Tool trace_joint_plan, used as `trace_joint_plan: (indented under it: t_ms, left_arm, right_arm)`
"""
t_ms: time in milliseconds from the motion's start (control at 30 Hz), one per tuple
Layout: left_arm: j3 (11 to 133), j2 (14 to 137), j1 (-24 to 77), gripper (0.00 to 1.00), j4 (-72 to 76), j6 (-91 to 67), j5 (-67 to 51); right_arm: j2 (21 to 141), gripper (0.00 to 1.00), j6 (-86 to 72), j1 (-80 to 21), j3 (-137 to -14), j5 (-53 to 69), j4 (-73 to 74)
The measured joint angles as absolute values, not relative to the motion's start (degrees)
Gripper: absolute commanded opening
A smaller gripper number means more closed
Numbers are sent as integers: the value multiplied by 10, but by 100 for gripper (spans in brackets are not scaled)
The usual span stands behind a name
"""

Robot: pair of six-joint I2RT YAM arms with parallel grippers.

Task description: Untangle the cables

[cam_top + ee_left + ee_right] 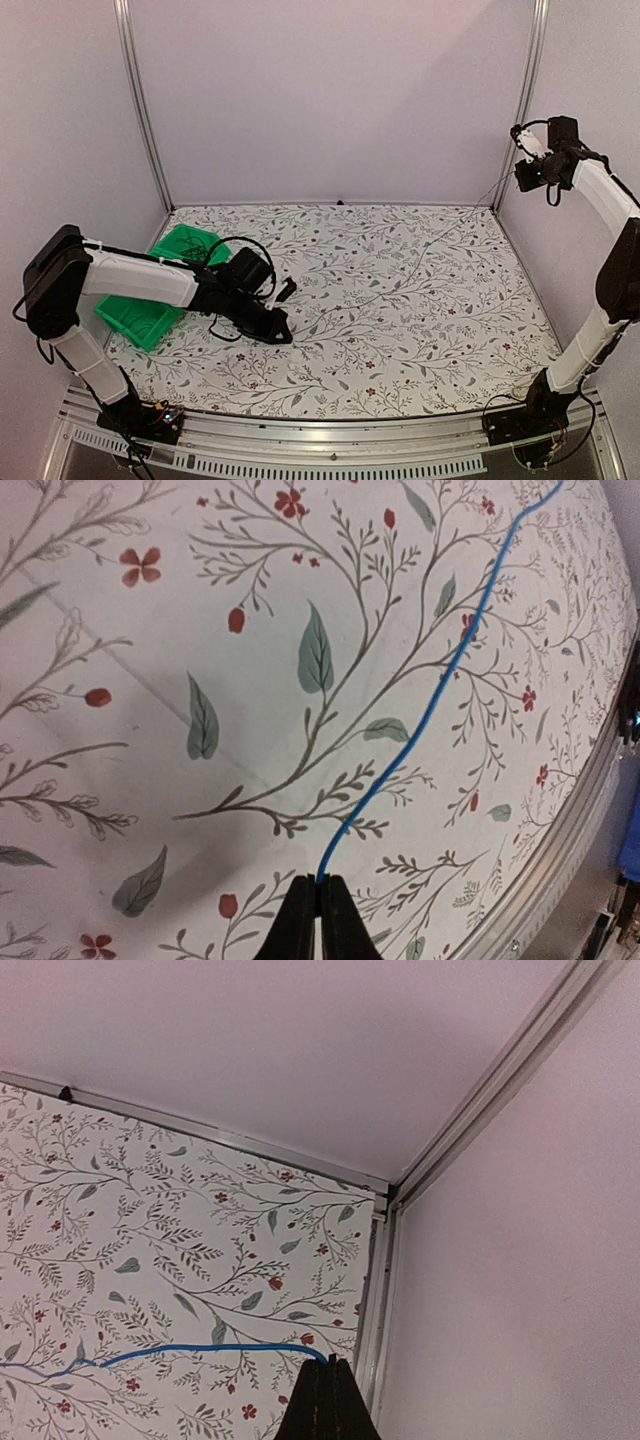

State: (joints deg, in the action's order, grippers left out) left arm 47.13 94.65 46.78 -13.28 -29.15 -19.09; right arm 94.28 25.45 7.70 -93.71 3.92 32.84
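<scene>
Pinching one end of the blue cable in the left gripper, with jaws pressed tight together on the wire right at the tips. Held low over the floral tablecloth, toward the near left of the table, close beside the green bin lying under the left forearm.

Running away from those tips in a loose, gently wavy line across the printed leaves and red flowers in the left wrist view. Showing from above only as a hair-thin pale thread, slanting from near left toward far right and rising off the cloth toward the far end.

Ending in the right gripper, likewise clamped shut on the other end of the wire. Raised high beside the far right corner post, well above the table. Curving out leftward from those closed tips in the right wrist view, then dipping down over the pattern below. Strung between the two grippers, well apart from the bin for most of its length.
</scene>
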Motion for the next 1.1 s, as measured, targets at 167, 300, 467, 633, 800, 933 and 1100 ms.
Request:
trace_joint_plan:
  t_ms: [167,300,467,633,800,933,1100]
  left_arm:
    - [565,896,437,0,-217,-272,-128]
    - [636,839,383,0,-279,-262,-77]
    - [701,760,297,0,-349,-250,-12]
    - [751,684,214,0,-410,-241,52]
    - [834,661,143,0,-468,-219,97]
    - [928,679,106,0,-500,-194,140]
    - [1026,702,74,0,-519,-169,192]
  right_arm:
    - [911,0,261,7,-870,171,358]
    - [891,0,270,-107,-807,246,382]
    - [891,0,281,-232,-788,289,413]
    - [945,0,281,-327,-877,307,420]
    - [1060,0,272,-403,-1013,320,409]
    - [1129,0,262,-446,-1075,335,404]
    - [1204,35,249,-492,-1152,347,397]
